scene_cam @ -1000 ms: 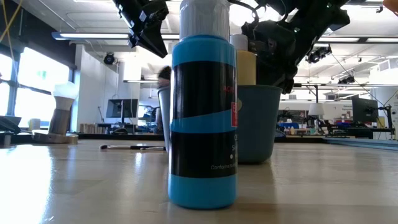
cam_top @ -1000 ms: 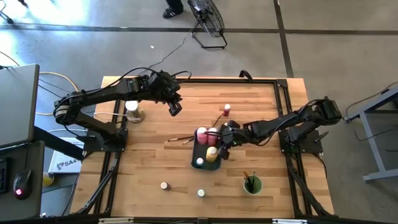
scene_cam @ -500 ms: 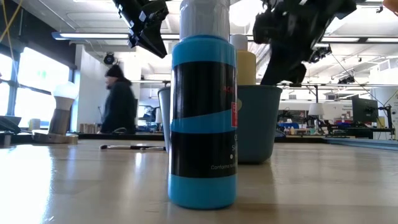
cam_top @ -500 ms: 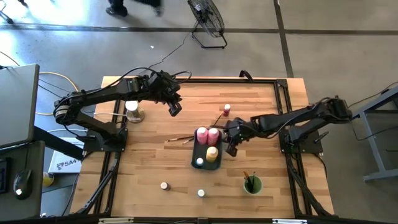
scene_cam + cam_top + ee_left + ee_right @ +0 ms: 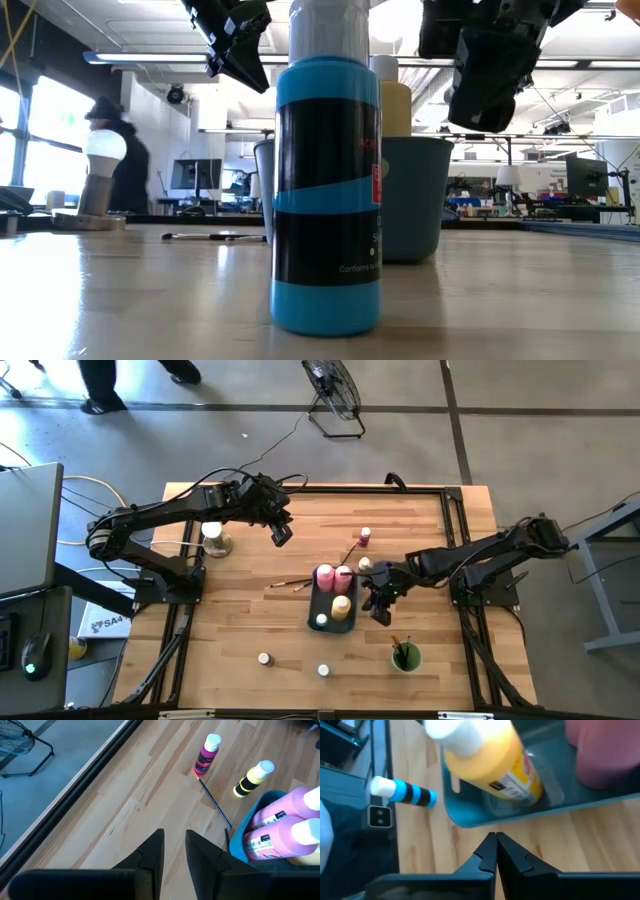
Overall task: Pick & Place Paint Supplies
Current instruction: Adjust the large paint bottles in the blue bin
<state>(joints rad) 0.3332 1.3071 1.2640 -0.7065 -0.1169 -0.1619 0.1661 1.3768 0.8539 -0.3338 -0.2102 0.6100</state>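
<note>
Grey concrete floor (image 5: pixel 520 390), floor fan (image 5: pixel 335 390)

A wooden table (image 5: pixel 250 620) fills the middle, with a dark arm reaching in from each side. The left hand (image 5: pixel 281 533) hangs over the far part of the table, well apart from the supplies. The right hand (image 5: pixel 381 610) sits just beside the blue-grey tray (image 5: pixel 320 608), on its right. The tray holds two pink bottles (image 5: pixel 334 576), a yellow bottle (image 5: pixel 341 606) and a small white-capped jar (image 5: pixel 321 620). Beyond the tray stands a small dark-pink bottle (image 5: pixel 365 537); thin paintbrushes (image 5: pixel 290 583) lie to the tray's left. A green cup (image 5: pixel 405 657) holding brushes stands near the front right. Two small jars (image 5: pixel 292 665) sit near the front edge.
</note>
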